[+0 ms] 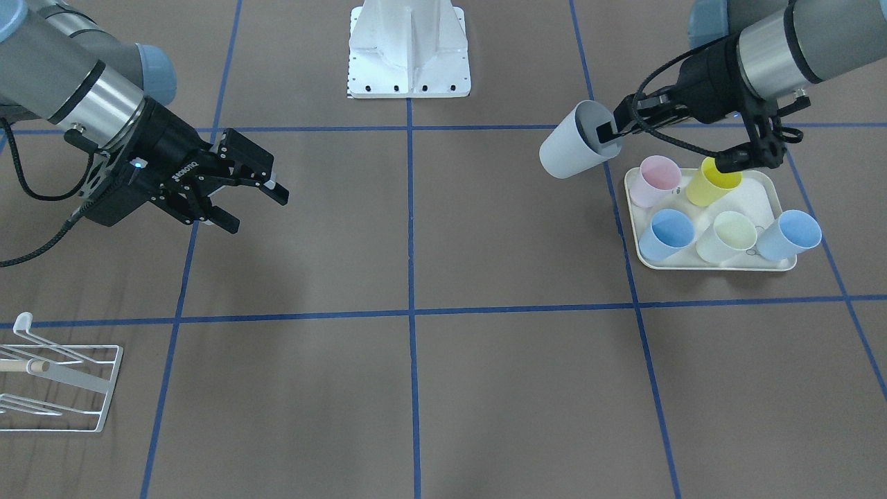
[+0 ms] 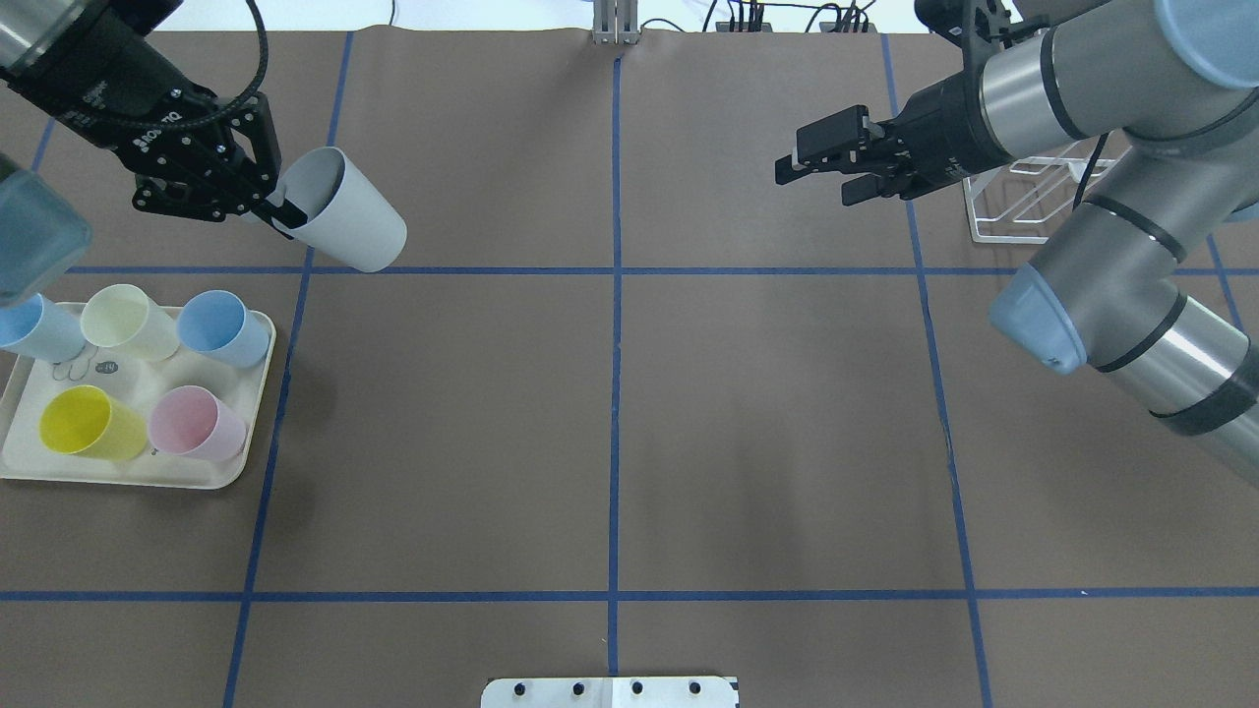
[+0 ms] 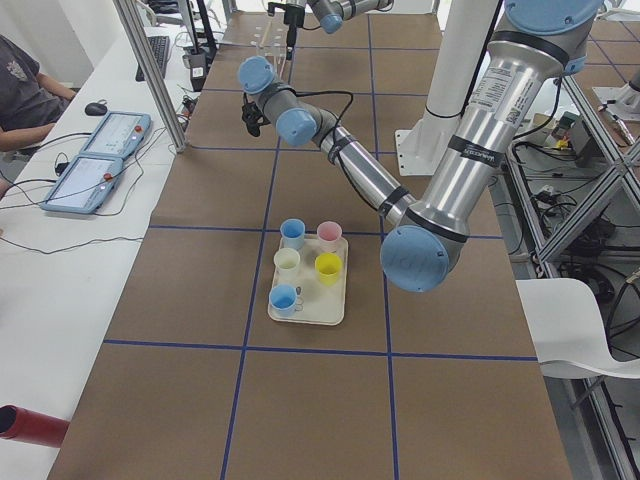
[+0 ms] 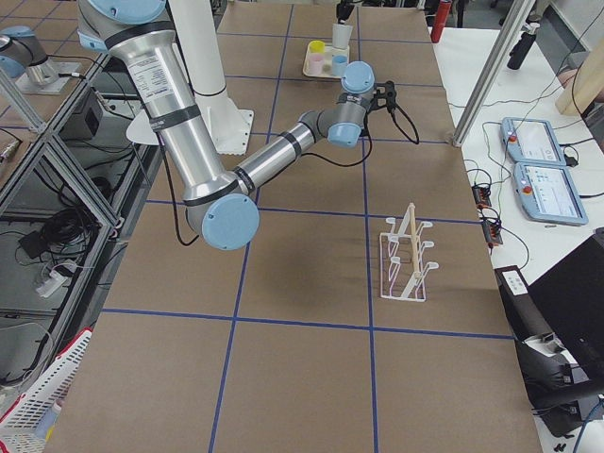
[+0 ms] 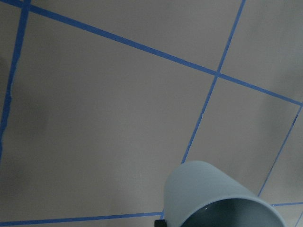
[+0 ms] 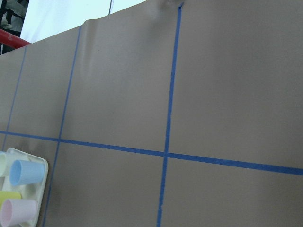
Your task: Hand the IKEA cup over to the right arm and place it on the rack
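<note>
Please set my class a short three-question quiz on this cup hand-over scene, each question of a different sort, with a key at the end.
1. True or false: the left gripper grips the grey cup by its rim, one finger inside it.
2. How many cups are on the tray? A) three B) five C) six
3. Fill the gap: the right gripper, on the side of the table where the rack stands, is empty and its jaws are ____.

Key: 1 true; 2 B; 3 open.
</note>
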You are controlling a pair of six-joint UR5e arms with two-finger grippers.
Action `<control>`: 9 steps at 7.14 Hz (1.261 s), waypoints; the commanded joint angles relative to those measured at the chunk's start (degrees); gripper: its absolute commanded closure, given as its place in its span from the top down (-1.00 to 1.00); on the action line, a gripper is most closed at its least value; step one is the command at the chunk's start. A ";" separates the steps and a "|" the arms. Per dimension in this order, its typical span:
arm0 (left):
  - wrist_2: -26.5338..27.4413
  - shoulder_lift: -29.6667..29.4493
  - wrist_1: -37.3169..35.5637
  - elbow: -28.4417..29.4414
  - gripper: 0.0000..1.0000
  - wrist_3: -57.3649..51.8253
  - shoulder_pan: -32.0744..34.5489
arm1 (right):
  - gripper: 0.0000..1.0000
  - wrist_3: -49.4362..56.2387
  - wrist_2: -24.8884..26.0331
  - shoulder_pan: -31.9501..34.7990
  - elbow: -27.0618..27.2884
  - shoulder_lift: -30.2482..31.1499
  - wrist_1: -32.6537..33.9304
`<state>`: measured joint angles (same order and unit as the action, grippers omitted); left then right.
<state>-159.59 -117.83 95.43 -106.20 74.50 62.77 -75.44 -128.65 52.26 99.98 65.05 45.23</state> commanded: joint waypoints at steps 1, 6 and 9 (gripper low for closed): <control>0.15 -5.38 4.29 5.54 -1.00 3.89 -0.45 | 0.93 -13.10 10.49 -6.36 -1.62 -0.10 -14.49; 17.03 -5.39 36.49 10.45 -1.00 31.16 -5.99 | 0.85 -23.94 10.53 -7.00 -2.07 -0.19 -25.95; 26.15 -5.48 61.13 15.49 -1.00 53.07 -10.11 | 0.88 -26.68 10.44 -7.00 -2.07 -1.76 -26.33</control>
<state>-137.00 -123.35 147.80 -92.26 119.90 54.15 -101.13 -118.18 45.24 97.92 64.07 19.13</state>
